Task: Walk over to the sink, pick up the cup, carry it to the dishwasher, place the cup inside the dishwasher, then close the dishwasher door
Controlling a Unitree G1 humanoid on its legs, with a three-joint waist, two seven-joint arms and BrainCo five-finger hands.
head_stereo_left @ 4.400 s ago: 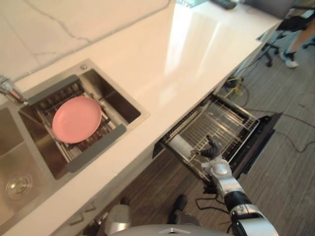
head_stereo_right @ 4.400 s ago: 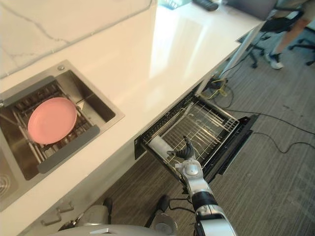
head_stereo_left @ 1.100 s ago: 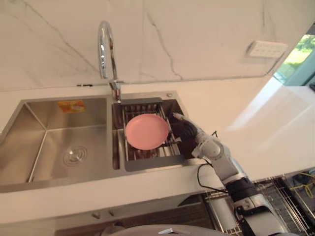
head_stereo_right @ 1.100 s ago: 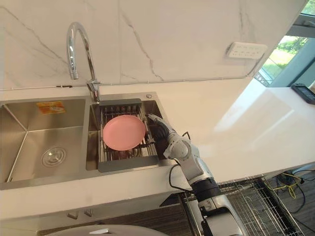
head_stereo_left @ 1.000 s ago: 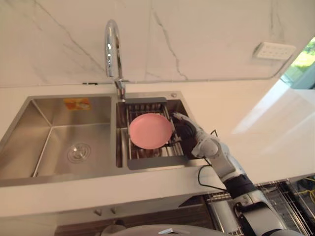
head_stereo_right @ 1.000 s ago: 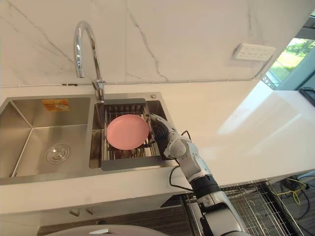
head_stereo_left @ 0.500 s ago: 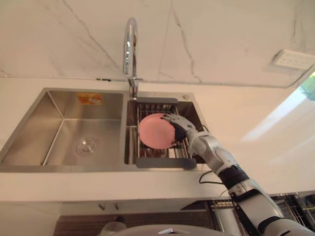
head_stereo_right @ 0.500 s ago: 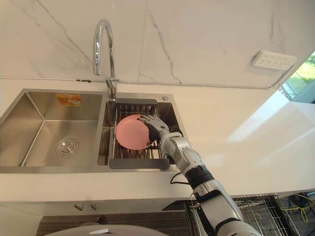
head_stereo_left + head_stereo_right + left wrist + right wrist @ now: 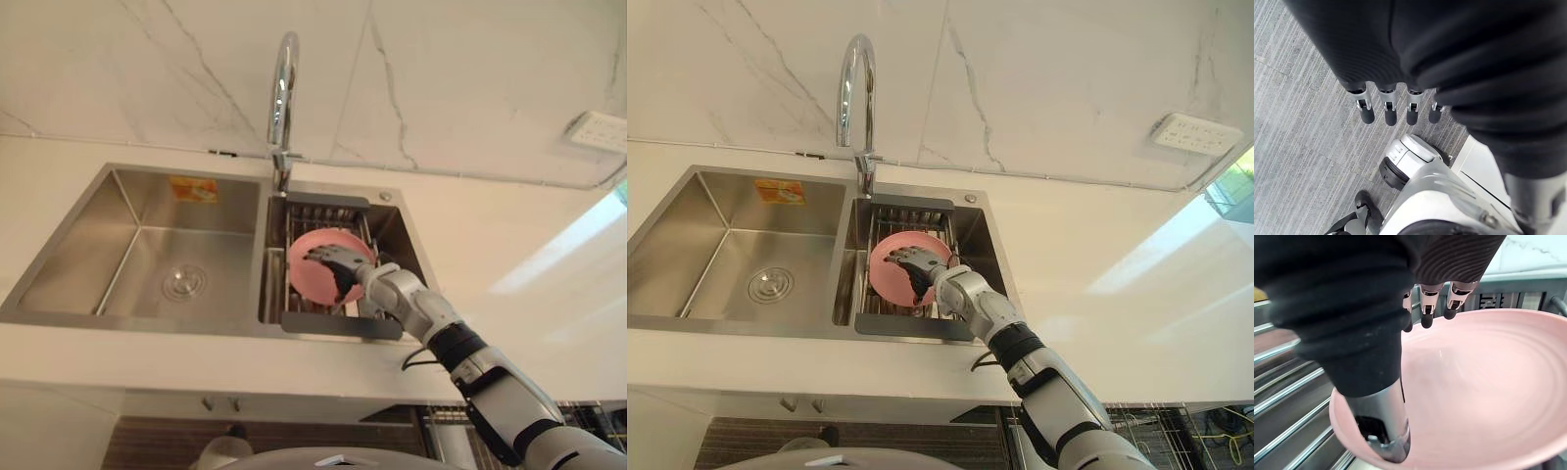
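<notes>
Scene: double steel sink (image 9: pixel 127 211) set in a pale worktop (image 9: pixel 490 245), with a curved tap (image 9: pixel 284 88) between the two basins.
Task's thing: round, shallow pink plate (image 9: pixel 1488 382) rather than a cup shape; lies face up on the wire rack (image 9: pixel 343 324) across the basin on the robot's right.
Right hand (image 9: pixel 338 271): reaches in from the right and hovers over the plate's face, palm down. Fingers (image 9: pixel 1426 318) extended side by side towards the far rim, thumb (image 9: pixel 1383 431) apart from them, down at the near rim. Not closed on anything; cannot tell whether the tips touch the plate.
Left hand (image 9: pixel 1386 105): hangs low over the floor, fingers straight and relaxed, empty.
Nearer hand: the right, by far, as it is already above the plate; the left is well apart from the sink.
Key relation: plate directly beneath the right palm. Being round, no long axis to line up with, so the grip likely turns on the rim, which sits between the thumb on the near side and the fingers on the far side.
Step in hand: judged to be the reach just ahead of the grasp; pick-up not yet done.
Next move calls for: probably lowering a little and pinching the rim between thumb and fingers, then lifting clear of the rack wires.
Risk: a smooth, shallow rim may slide out of a loose pinch, or catch on the rack.
</notes>
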